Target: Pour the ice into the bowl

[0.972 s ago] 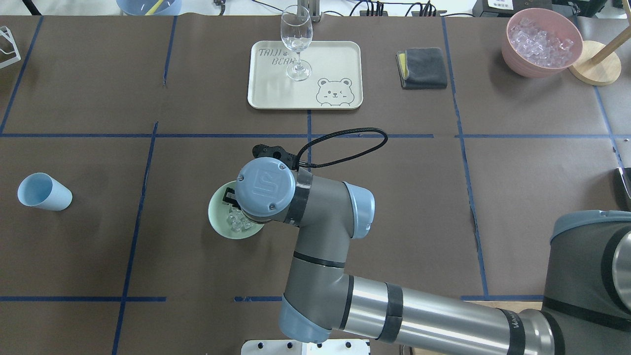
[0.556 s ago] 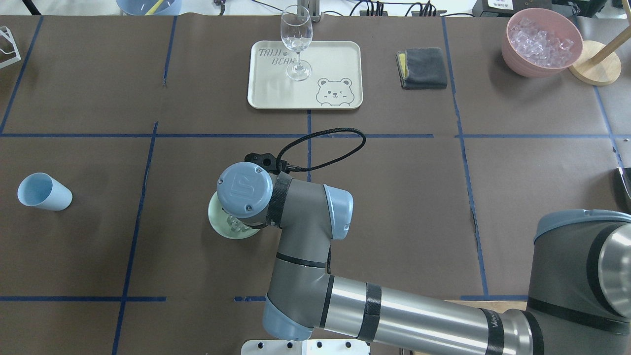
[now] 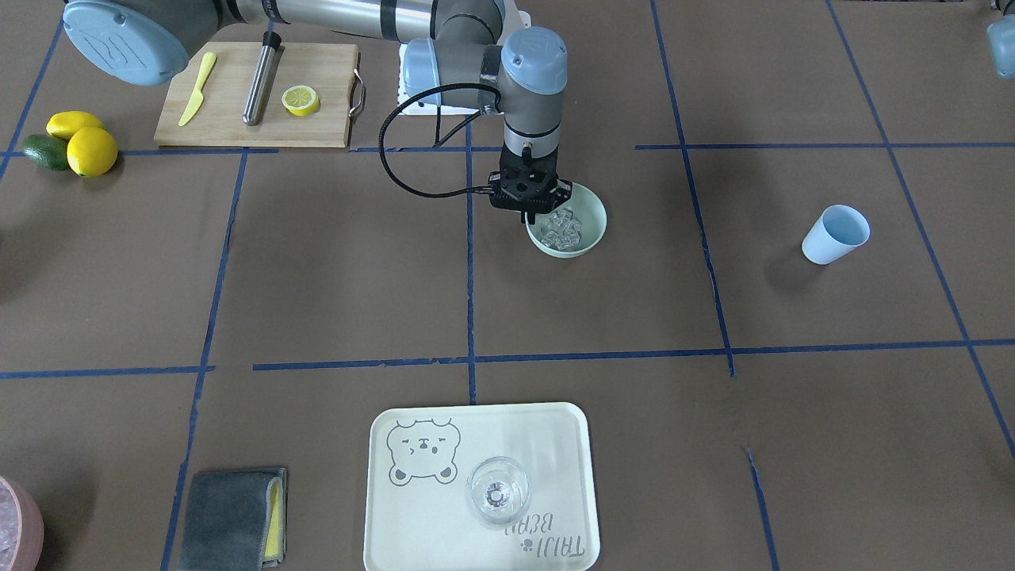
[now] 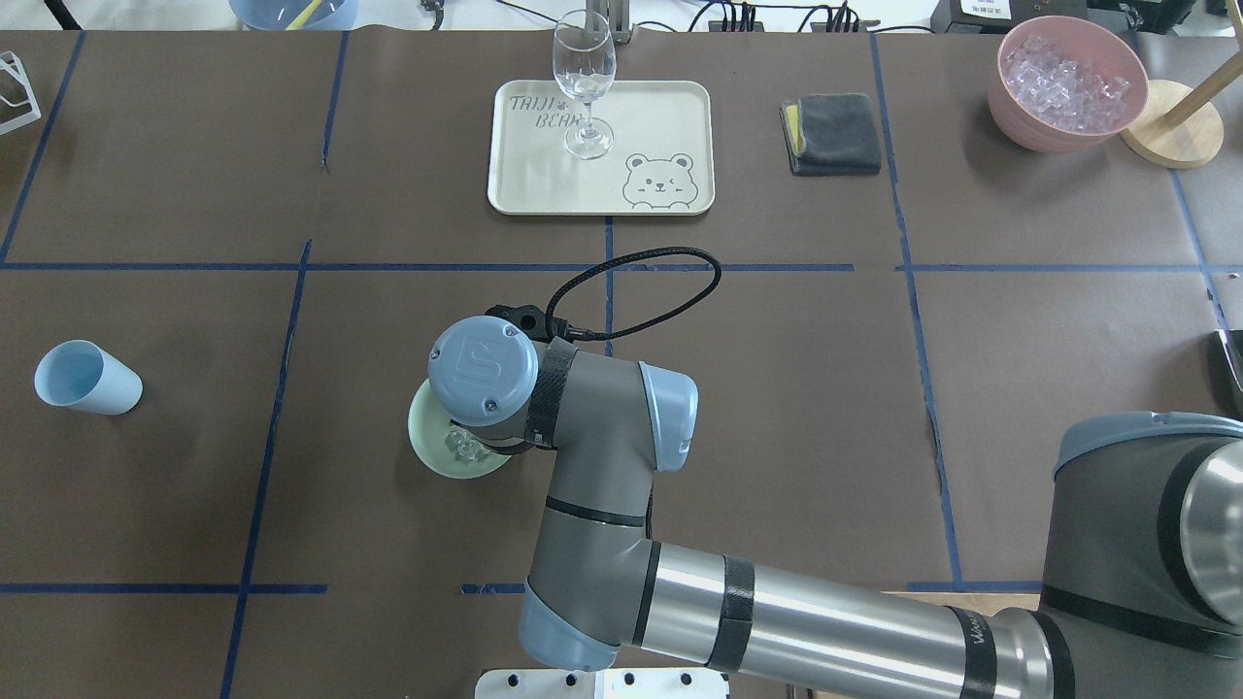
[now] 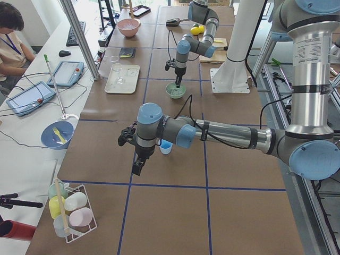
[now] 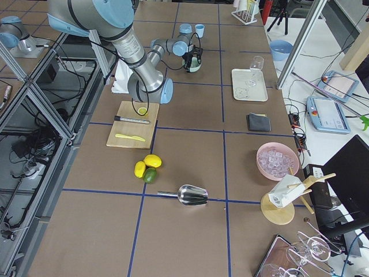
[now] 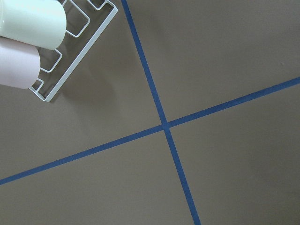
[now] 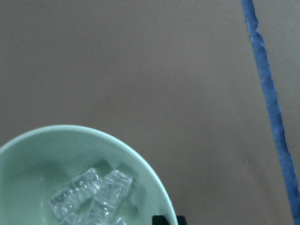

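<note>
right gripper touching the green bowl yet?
Cannot tell. Right wrist view shows a dark fingertip right at the bowl rim, contact or gap unresolved; in the front-facing view the right gripper overlaps the rim.

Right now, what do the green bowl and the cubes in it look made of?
The bowl looks like matte plastic or melamine: opaque mint, even soft sheen, no glare. The ice is clear and glassy with bright edges; real or acrylic, I cannot tell.
</note>
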`<state>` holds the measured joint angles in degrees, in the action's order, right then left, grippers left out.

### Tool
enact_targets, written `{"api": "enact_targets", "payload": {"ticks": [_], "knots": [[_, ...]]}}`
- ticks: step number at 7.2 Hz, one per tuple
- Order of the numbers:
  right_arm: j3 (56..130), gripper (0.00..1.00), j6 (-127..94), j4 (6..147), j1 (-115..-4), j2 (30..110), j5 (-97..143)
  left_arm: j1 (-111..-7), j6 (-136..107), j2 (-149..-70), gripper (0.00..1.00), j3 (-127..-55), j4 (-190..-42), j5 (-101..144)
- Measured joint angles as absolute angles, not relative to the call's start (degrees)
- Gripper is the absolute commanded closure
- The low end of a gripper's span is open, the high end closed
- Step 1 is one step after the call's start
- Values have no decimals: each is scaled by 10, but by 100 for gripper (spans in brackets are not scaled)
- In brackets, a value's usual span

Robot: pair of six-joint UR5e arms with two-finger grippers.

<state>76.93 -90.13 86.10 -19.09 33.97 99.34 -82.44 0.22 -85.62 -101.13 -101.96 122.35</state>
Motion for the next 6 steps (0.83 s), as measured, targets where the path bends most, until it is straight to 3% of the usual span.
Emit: {"api": "enact_targets", "payload": {"ticks": [2,4,6], "knots": [[855,100,-901,874,-224,379,1032,-824,0,-856,0,-1011,-1020,1223],[1010,100,-901,856,-265,508,1059,-824,-9,-856,0,-1013,-1020,1223],[1083,100,-881,764,-320,660,1111,-824,-26,-856,0,-1018,-1021,1224]]}}
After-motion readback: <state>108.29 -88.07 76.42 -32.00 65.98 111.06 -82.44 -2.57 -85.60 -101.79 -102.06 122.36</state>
